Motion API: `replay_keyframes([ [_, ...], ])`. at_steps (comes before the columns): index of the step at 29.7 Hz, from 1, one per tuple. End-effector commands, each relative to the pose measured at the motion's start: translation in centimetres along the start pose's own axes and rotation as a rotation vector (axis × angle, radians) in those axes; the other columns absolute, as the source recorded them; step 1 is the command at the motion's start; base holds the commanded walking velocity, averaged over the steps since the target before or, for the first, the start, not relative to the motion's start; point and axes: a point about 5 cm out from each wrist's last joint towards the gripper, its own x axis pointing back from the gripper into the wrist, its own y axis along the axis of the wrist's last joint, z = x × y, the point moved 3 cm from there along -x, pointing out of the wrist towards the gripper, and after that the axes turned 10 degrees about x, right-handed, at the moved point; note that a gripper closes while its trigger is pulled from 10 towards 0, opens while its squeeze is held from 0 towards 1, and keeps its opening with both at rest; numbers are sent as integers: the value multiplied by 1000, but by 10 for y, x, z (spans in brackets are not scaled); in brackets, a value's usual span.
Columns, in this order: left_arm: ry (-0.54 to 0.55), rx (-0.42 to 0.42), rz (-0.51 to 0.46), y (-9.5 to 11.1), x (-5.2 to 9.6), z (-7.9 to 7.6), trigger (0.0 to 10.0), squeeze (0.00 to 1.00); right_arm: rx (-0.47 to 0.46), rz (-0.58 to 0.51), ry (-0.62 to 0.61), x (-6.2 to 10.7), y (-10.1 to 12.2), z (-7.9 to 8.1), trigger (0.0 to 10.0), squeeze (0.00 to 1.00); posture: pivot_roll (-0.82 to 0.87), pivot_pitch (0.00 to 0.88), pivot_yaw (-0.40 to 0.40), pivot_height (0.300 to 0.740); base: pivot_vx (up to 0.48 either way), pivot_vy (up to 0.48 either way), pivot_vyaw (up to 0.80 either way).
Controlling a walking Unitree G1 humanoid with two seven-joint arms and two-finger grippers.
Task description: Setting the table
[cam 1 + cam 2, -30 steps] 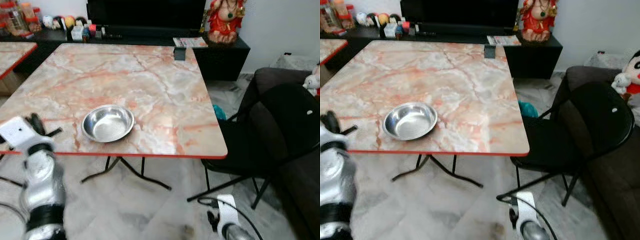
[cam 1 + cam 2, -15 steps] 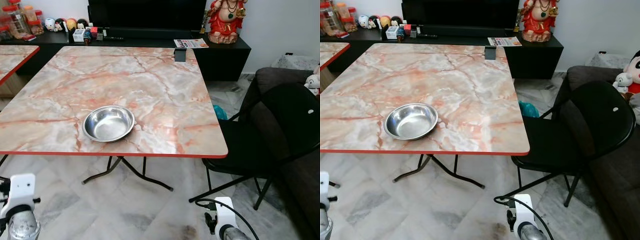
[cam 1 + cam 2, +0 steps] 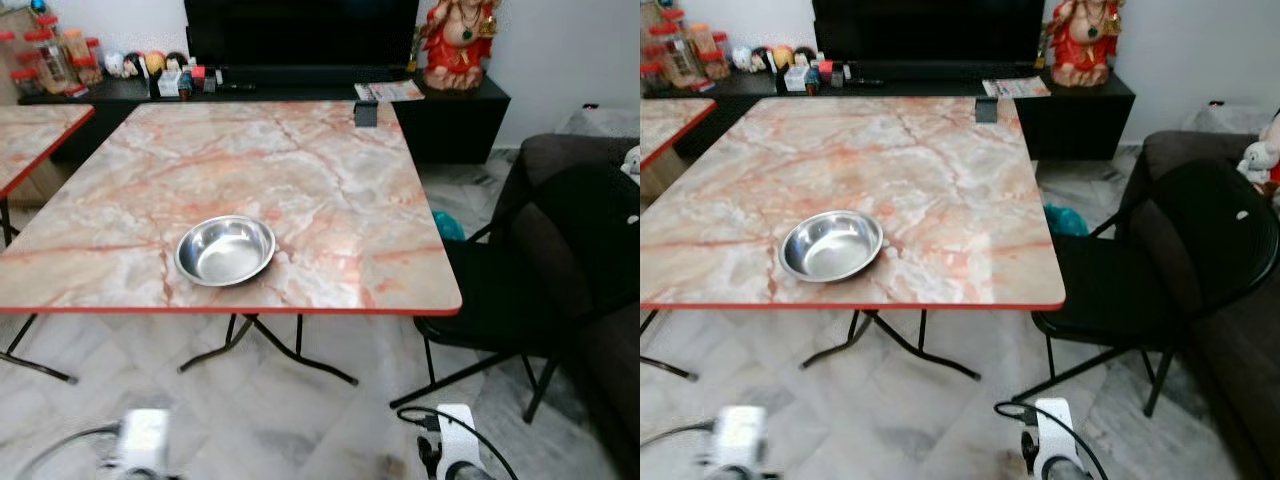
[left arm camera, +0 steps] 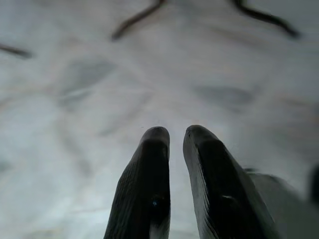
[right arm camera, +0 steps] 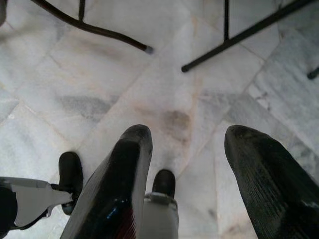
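A shiny steel bowl (image 3: 225, 250) sits empty on the marble-patterned table (image 3: 330, 190), near its red front edge and left of centre. Both arms hang low in front of the table, over the floor. The left wrist's white housing (image 3: 145, 440) is a blur at the bottom of the head view. In the left wrist view my left gripper (image 4: 176, 137) is slightly open with nothing in it and points at the pale floor tiles. My right gripper (image 5: 192, 139) stands open above the tiles, close to the table's black legs (image 5: 94, 27).
A black folding chair (image 3: 560, 260) stands at the table's right side, with a dark sofa behind it. A second marble table (image 3: 30, 140) is at the left. A small dark object (image 3: 366, 113) rests on the far table edge, before a black cabinet.
My left arm has dropped from beside the table's front left edge down to the floor side. The bowl stays put. The camera has shifted slightly.
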Motion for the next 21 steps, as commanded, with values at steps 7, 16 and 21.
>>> replay_keyframes([
  [7,-84,61,74,-6,-4,-32,10000,0,-37,19,-52,3,-11,-12,10000,0,-150,0,63,732,0,0,0],
  [16,-63,185,135,-19,-2,-41,10000,0,-50,2,-70,3,-7,-20,10000,0,-219,0,80,732,0,0,0],
  [21,-60,184,141,-19,-2,-42,10000,0,-50,-3,-68,3,-6,-18,10000,0,-210,0,77,732,0,306,0],
])
